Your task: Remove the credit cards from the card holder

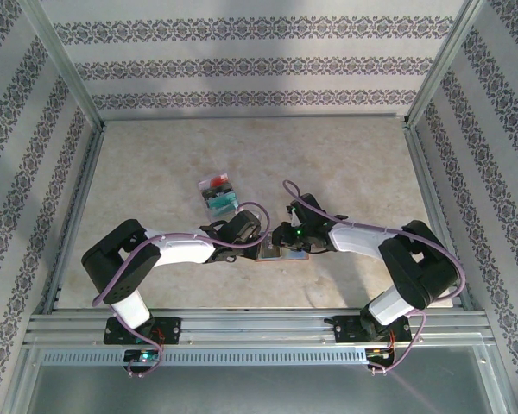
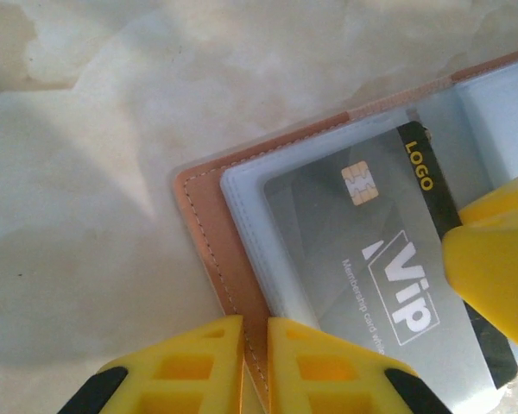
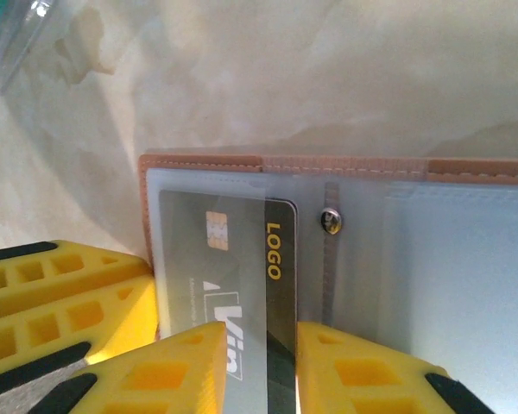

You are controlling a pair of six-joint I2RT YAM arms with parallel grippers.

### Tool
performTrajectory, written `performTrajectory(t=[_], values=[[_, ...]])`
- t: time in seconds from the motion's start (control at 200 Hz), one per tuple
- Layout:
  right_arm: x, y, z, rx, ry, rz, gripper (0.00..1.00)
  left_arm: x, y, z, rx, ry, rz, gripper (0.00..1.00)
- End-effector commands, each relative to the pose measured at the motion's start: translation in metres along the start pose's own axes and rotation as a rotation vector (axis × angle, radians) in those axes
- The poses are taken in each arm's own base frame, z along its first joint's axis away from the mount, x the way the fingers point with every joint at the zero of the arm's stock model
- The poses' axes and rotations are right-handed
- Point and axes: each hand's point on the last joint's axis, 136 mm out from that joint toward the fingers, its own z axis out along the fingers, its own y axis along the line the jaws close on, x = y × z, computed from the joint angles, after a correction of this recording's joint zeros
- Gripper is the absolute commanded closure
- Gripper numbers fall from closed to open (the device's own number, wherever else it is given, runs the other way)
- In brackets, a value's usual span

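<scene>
One card [image 3: 233,228] lies lengthwise toward the right gripper [image 3: 261,373], whose fingers straddle its end, grip not determinable, while the left gripper [image 2: 255,362] clamps the holder [image 2: 209,250] edge.

- The pale marbled table [image 1: 345,164] is spreading out under the left claw [image 1: 261,247] and the right claw [image 1: 287,248], reaching well beyond both.
- A clear plastic box [image 1: 205,186] is sitting on it, beyond the left claw and apart from it.
- Patterned wallpaper walls [image 1: 259,65] are standing well beyond the claws and flanking them.
- Metal frame rails [image 1: 259,323] are running crosswise behind the claws.
</scene>
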Motion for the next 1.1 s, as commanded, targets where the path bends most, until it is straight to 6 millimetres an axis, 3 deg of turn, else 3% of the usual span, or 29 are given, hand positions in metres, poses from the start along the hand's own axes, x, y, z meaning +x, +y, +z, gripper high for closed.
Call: performTrajectory(t=[0.0,0.535,0.854,1.094], values=[[-0.003,0.021,-0.009,-0.112,-0.016,-0.008,0.72,0.011,0.0,0.005,-0.003,0.035,0.002,0.84],[0.001,0.029,-0.005,-0.256,-0.003,0.01,0.71,0.011,0.0,0.003,-0.006,0.034,0.009,0.84],[0.003,0.028,0.005,-0.274,0.022,0.025,0.61,0.005,-0.003,0.003,0.004,0.022,0.016,0.84],[0.003,0.032,0.003,-0.303,0.018,0.016,0.67,0.006,-0.001,0.003,-0.012,0.028,0.013,0.84]])
